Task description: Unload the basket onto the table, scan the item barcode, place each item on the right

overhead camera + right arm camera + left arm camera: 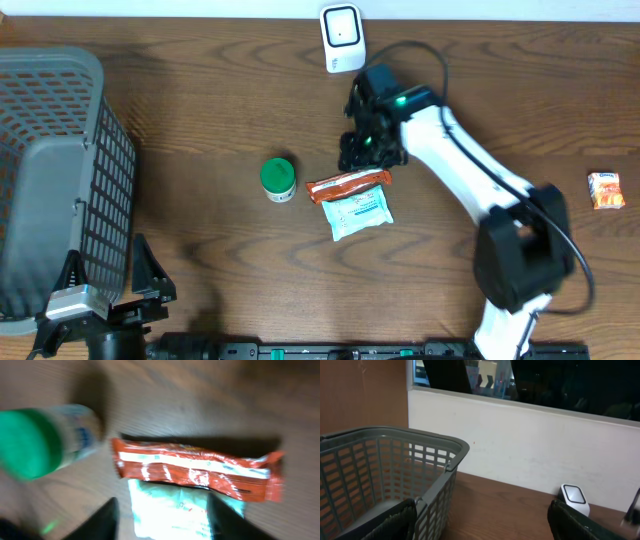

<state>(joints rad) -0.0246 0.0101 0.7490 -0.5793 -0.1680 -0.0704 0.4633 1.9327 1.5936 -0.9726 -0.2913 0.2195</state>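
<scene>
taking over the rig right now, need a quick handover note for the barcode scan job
Left pincer: open, holding nothing, beside the basket at the table's left end.
Right pincer: open, holding nothing, over the orange packet.
Things: the orange packet lies on the table, overlapping a white packet. The green-capped bottle is to their left, the scanner is at the far edge, and a small orange pack sits alone at the right.
Done: cannot tell whether anything has been scanned.
Left: probably grasp an item and show its barcode to the scanner.
</scene>
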